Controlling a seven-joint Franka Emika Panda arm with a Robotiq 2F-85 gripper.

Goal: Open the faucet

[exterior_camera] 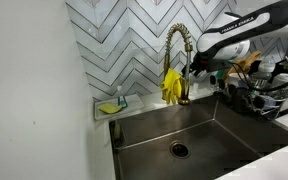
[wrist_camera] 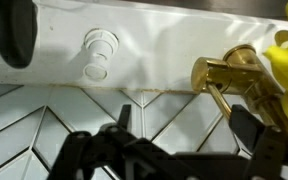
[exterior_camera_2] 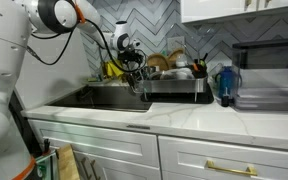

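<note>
Exterior views are dominated by one sink [exterior_camera: 199,128], with its single drain [exterior_camera: 179,150] at centre. One arm [exterior_camera: 246,28] is extended in from 3 o'clock, presumably so that the gripper [exterior_camera: 198,68] can be brought level with the tap's stem. One dish rack [exterior_camera: 262,92] is stood at 3 o'clock of the sink, judged to be there for draining.

The one faucet [exterior_camera: 178,55] is mounted at 12 o'clock of the drain, at the back rim against the tiles [exterior_camera: 124,40]. Its neck is arched over the sink so that water falls inside. Yellow gloves [exterior_camera: 171,86], apparently two, are hung on its stem, probably to dry; the count cannot be confirmed.

The gripper is held just beside the faucet at its 3 o'clock, apart from it. In the wrist view the jaws are seen spread wide with nothing between them. The faucet's brass base [wrist_camera: 219,72] is found there at 2 o'clock, with a slim lever [wrist_camera: 229,105] projecting from it. One white cap [wrist_camera: 98,52] is set at 11 o'clock. The lever is judged untouched, so the opening is not yet begun.
</note>
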